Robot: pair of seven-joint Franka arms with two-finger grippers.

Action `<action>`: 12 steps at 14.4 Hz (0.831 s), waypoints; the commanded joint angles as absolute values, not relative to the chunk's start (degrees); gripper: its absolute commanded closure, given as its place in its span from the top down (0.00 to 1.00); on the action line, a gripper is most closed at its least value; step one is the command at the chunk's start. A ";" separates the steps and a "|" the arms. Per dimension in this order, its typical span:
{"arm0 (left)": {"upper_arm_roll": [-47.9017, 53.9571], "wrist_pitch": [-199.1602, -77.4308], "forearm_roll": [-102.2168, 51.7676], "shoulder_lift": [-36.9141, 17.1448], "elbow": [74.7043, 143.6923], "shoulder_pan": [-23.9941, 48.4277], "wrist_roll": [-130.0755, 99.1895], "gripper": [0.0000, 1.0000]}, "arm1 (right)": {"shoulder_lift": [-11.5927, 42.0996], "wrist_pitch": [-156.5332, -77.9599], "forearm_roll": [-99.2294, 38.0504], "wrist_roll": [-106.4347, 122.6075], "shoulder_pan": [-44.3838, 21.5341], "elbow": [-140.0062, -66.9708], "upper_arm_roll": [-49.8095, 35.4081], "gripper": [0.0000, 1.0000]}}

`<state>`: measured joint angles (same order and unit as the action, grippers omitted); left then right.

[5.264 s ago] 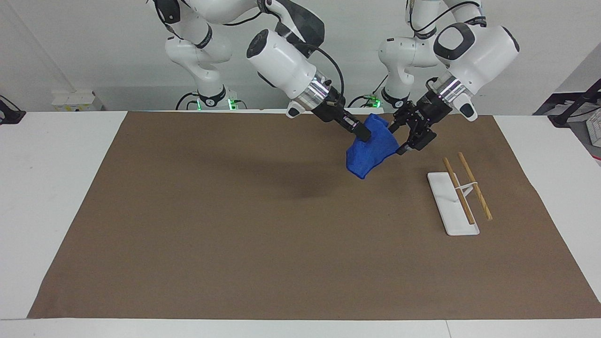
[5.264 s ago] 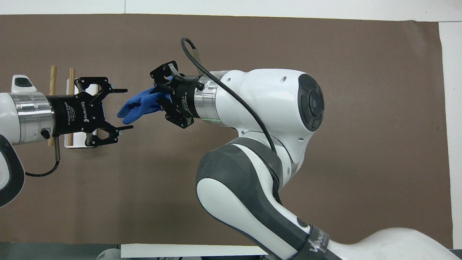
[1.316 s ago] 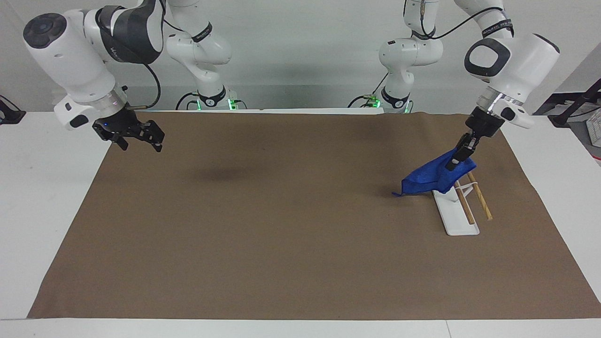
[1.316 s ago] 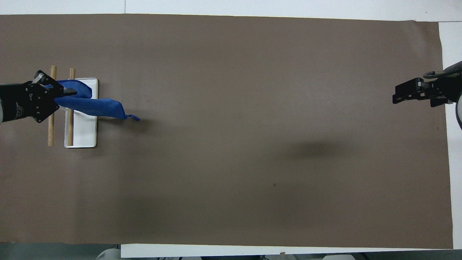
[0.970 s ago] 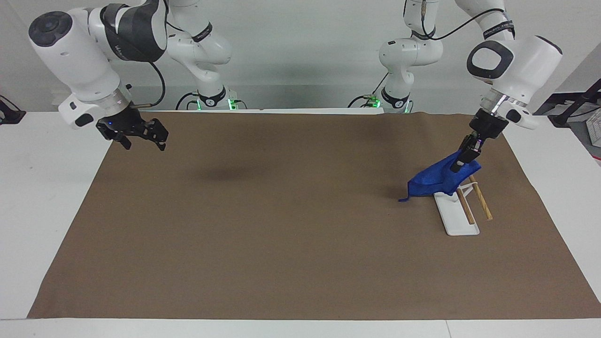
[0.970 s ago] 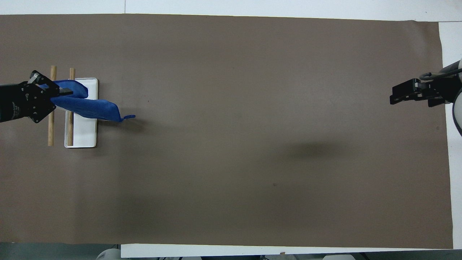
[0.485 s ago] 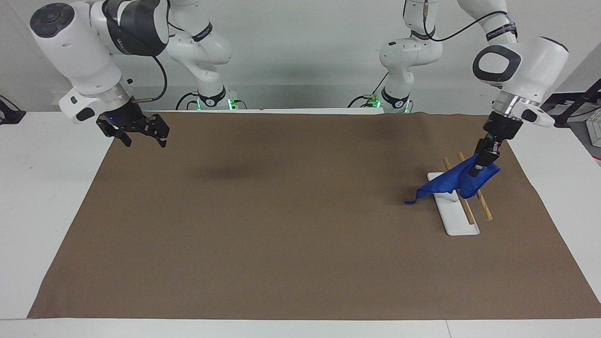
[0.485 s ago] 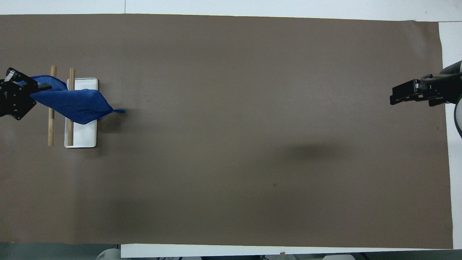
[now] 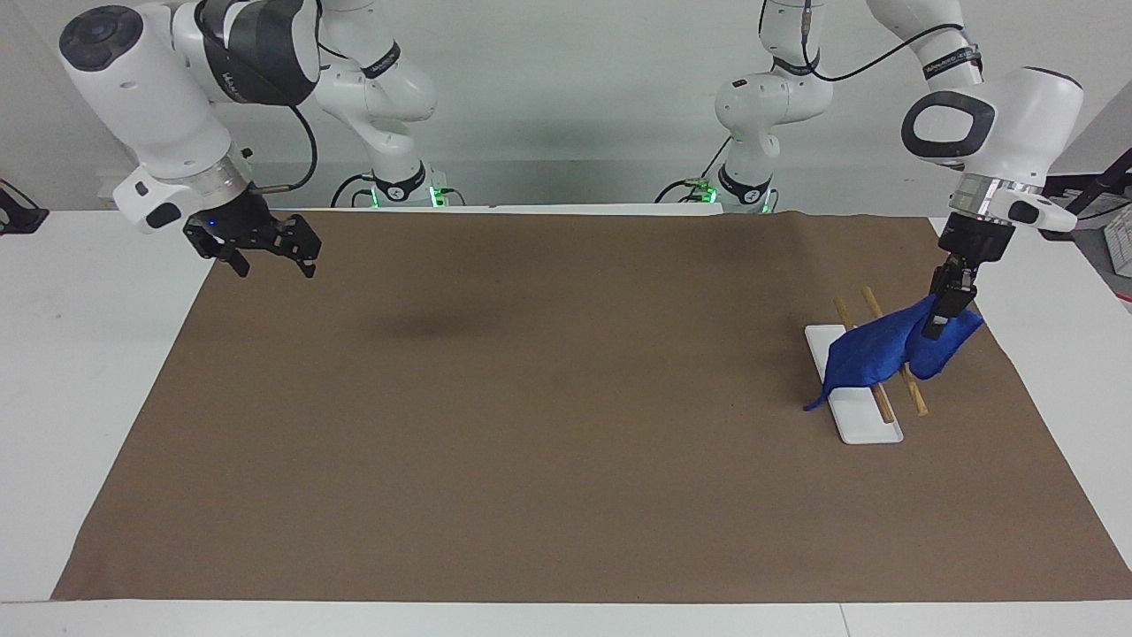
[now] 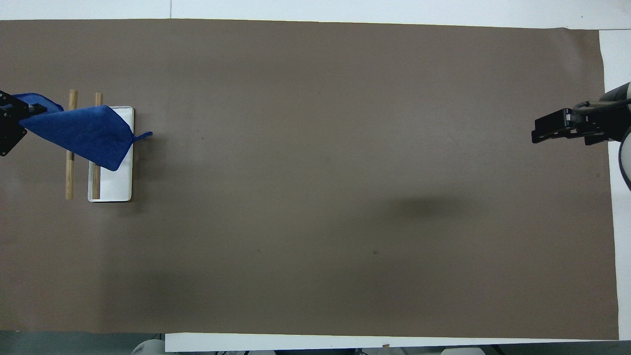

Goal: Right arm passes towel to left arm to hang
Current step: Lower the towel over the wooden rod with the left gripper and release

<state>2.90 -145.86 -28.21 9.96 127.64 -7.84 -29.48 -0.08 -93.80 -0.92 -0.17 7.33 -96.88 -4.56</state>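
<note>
My left gripper [image 9: 934, 327] is shut on one end of the blue towel [image 9: 871, 354] and holds it over the outer wooden rod of the rack. The towel slopes down from the gripper across both rods [image 9: 912, 392] and over the white base [image 9: 862, 426]. Its loop tail [image 9: 814, 404] hangs at the base's edge toward the right arm's end. In the overhead view the towel [image 10: 81, 132] covers the farther part of the rods [image 10: 69, 180], and the left gripper [image 10: 30, 109] shows at the frame's edge. My right gripper [image 9: 270, 257] is open and empty, and waits in the air over the mat's corner at its own end; it also shows in the overhead view [image 10: 536, 132].
A brown mat [image 9: 548, 425] covers the table between white margins [image 9: 80, 372]. The rack's white base [image 10: 118, 187] stands on the mat near the left arm's end.
The left gripper has carried the towel toward its own end of the table, dragging it across both rods; the loop tail has come from above the mat to the base's edge. The right arm has moved back to its own end and opened its gripper.
</note>
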 commanded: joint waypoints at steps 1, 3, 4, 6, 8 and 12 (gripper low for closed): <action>3.25 -147.48 -26.98 9.67 127.79 -9.93 -26.46 0.01 | -0.53 -93.60 -0.62 1.23 7.21 -97.29 -4.31 0.99; 3.25 -149.05 -26.98 9.67 127.88 -10.72 -26.46 0.01 | -0.62 -93.60 -0.70 1.23 7.12 -97.29 -4.31 0.99; 3.25 -149.50 -26.98 9.67 127.97 -11.07 -26.54 0.01 | -0.62 -93.60 -0.88 1.23 7.12 -97.21 -4.31 0.99; 3.25 -151.42 -26.98 9.06 128.41 -12.64 -26.72 0.01 | -0.88 -93.87 -1.05 0.88 6.86 -97.21 -4.48 0.99; 3.25 -153.71 -26.98 8.70 130.24 -13.01 -26.46 0.02 | -0.97 -94.04 -1.14 0.79 6.86 -96.77 -4.57 0.99; 3.25 -154.78 -26.90 8.61 133.06 -13.10 -26.54 0.02 | -0.88 -96.33 -1.14 1.14 6.94 -96.86 -4.04 0.99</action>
<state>2.82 -153.13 -28.06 8.09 130.96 -12.58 -26.70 -0.31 -95.60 -0.93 -0.17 6.89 -96.46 -4.47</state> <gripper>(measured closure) 0.978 0.004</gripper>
